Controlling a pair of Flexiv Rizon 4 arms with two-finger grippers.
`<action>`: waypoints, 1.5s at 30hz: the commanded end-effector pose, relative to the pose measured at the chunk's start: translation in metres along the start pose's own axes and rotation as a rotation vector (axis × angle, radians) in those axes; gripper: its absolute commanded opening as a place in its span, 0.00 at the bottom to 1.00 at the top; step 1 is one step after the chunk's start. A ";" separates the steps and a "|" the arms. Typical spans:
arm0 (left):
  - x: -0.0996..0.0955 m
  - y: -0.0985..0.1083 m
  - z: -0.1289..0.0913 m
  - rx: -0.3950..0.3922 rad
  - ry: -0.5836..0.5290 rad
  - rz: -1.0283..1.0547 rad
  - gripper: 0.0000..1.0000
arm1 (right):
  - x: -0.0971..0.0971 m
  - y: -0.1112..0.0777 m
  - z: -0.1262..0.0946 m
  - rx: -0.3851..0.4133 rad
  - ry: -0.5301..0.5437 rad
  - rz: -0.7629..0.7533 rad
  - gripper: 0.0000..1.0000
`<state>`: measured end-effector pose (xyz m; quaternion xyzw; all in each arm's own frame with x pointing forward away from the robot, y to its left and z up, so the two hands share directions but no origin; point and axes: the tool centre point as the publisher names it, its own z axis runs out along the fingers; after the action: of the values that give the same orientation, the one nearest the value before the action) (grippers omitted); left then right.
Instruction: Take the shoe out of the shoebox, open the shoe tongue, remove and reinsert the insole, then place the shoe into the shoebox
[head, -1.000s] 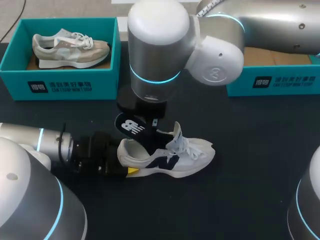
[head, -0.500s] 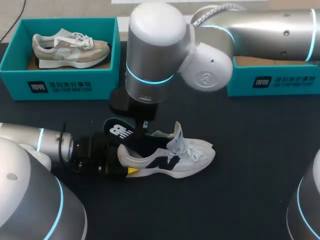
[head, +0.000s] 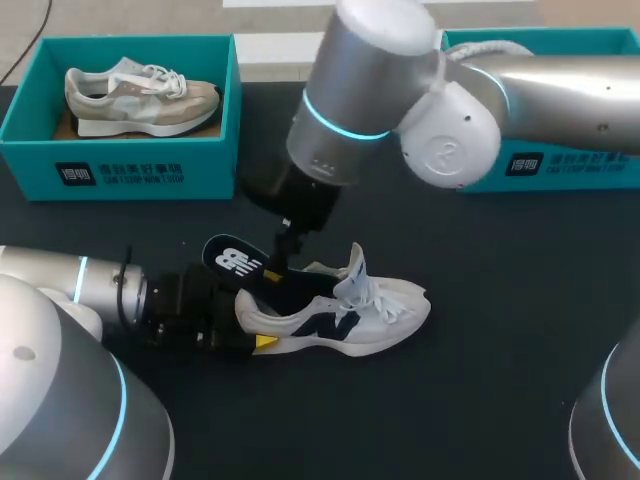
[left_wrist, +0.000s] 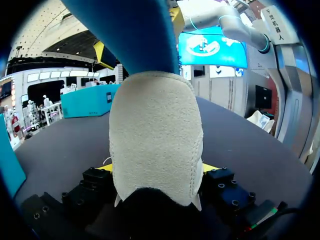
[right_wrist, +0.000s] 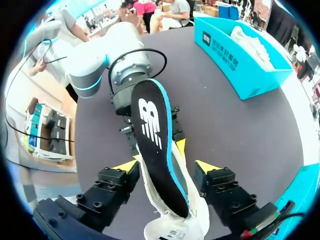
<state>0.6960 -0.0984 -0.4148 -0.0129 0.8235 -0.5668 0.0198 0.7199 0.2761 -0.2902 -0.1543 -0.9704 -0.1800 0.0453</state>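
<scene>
A white shoe (head: 345, 312) with a navy logo lies on its sole at the middle of the dark table. My left gripper (head: 255, 338) is shut on its heel; in the left wrist view the suede heel (left_wrist: 155, 130) fills the space between the yellow tips of that gripper (left_wrist: 157, 167). A black insole (head: 238, 260) with a blue underside sticks out of the shoe's opening, slanting back over the heel. My right gripper (head: 278, 258) hangs just above it, open. In the right wrist view the insole (right_wrist: 155, 145) runs between the spread fingers of the right gripper (right_wrist: 167, 166) without touching them.
A teal shoebox (head: 120, 170) at the back left holds a beige shoe (head: 140, 95). A second teal shoebox (head: 560, 165) stands at the back right, partly behind my right arm. Bare dark table lies in front of and to the right of the white shoe.
My right gripper has opened and let go of the insole, and the right arm has come down a little and swung to the right. The insole's free end sank lower and leftward. The left arm kept still.
</scene>
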 end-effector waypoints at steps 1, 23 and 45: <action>0.001 0.001 0.000 -0.002 -0.001 0.000 0.00 | -0.002 -0.008 -0.001 -0.067 0.011 -0.001 1.00; 0.001 0.001 0.000 -0.002 -0.001 0.000 0.00 | -0.003 0.014 0.006 -0.276 0.315 -0.115 1.00; 0.001 0.001 0.000 -0.002 -0.001 0.000 0.00 | 0.003 0.026 0.029 -0.267 0.506 -0.190 0.42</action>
<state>0.6960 -0.0984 -0.4148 -0.0128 0.8235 -0.5669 0.0198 0.7208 0.3012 -0.3020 -0.0239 -0.9095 -0.3417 0.2354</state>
